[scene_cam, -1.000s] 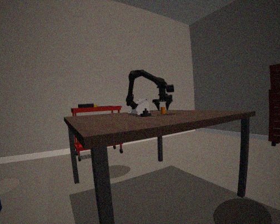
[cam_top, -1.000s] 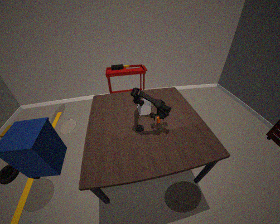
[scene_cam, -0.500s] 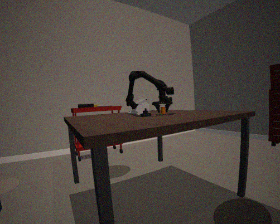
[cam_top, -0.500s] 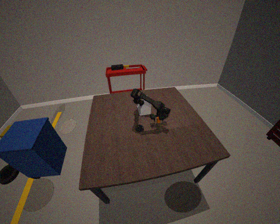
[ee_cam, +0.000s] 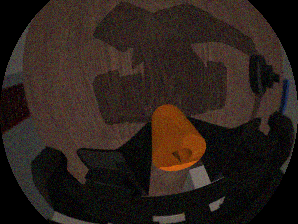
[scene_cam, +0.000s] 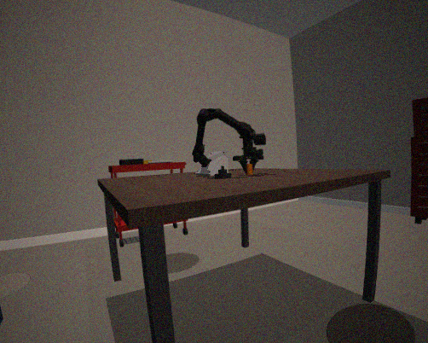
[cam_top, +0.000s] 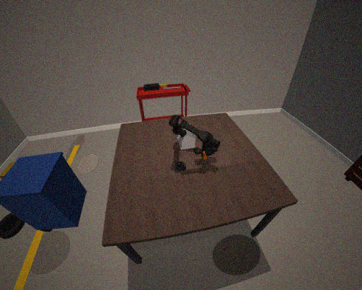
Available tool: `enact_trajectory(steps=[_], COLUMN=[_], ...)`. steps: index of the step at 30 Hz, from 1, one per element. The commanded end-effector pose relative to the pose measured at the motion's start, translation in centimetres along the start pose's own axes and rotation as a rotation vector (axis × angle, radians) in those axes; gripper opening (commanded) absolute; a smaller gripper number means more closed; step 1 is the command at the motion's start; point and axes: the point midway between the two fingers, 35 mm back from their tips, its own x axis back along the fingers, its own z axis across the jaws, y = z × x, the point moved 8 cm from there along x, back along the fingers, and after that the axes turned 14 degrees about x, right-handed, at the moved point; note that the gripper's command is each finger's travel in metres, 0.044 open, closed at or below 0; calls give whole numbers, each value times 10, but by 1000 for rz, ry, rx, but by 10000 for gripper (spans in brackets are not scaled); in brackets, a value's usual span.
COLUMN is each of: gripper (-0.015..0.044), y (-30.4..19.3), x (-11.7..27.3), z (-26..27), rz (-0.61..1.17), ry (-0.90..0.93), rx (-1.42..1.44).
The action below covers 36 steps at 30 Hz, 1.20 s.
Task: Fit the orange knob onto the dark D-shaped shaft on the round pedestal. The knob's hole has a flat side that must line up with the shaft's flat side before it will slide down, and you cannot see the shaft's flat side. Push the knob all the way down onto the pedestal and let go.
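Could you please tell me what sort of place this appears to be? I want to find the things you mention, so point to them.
It looks like a workshop or robotics work area: a robot arm (cam_top: 193, 128) (scene_cam: 229, 118) is mounted on a large table (cam_top: 190, 202) (scene_cam: 207, 192), with a red cart (cam_top: 162, 94) (scene_cam: 156, 167) behind and yellow floor striping (cam_top: 31, 252) to one side.

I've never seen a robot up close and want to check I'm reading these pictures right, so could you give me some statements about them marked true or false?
1. The gripper is closed on the orange knob. True.
2. The knob is already on the round pedestal. False: it is off to one side of it.
3. The cart beyond the table is green. False: it is red.
4. The blue box is beside the table, not on it. True.
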Motion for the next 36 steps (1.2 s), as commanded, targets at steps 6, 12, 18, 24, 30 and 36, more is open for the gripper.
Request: enact_trajectory(steps=[6,12,18,24,30,36], gripper=[0,0,0,0,0,0], y=[7,8,5,-1,2,8], x=[38,74,112,140,139,137], z=[3,4,3,1,-6,-24], rz=[-4,-4,-3,-2,-3,-5], ry=[3,6,5,3,6,14], rx=[7,7,7,7,8,11])
